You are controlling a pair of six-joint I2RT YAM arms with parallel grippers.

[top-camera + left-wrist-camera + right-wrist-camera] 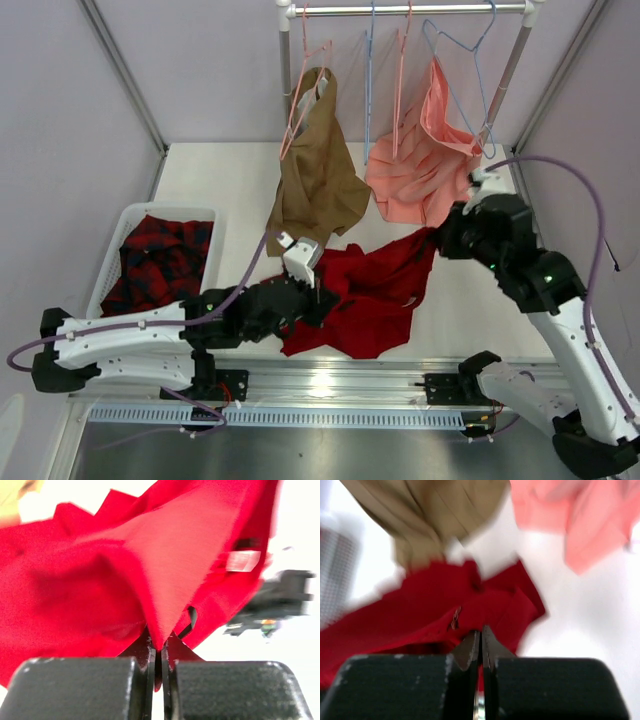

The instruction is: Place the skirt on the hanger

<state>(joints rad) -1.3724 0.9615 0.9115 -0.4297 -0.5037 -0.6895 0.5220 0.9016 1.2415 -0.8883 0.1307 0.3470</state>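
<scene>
Skirt (365, 290) first: deep-red cloth, thin and limp, so it should weigh little, sag wherever it is unsupported, and slip off thin wire unless it is spread evenly. It lies crumpled near the middle of the tabletop (230, 170), partly lifted between the two arms. The waistband edge looks the best place to hold, at two points well apart. The left claw (316, 292) is closed on a fold at the skirt's 9 o'clock edge. The right claw (438, 238) is closed on the corner at 2 o'clock, with red cloth pinched between its fingers. A small white tag (243, 560) shows on the skirt, too blurred to read, and no other writing is visible. The pale-pink hanger (296, 112) hangs from the rail (410, 9) at 12 o'clock, against a tan garment (315, 185); whether it is free I cannot tell. A salmon-pink garment (415, 180) hangs at 1 o'clock, and a basket (168, 208) sits at 9 o'clock.
</scene>
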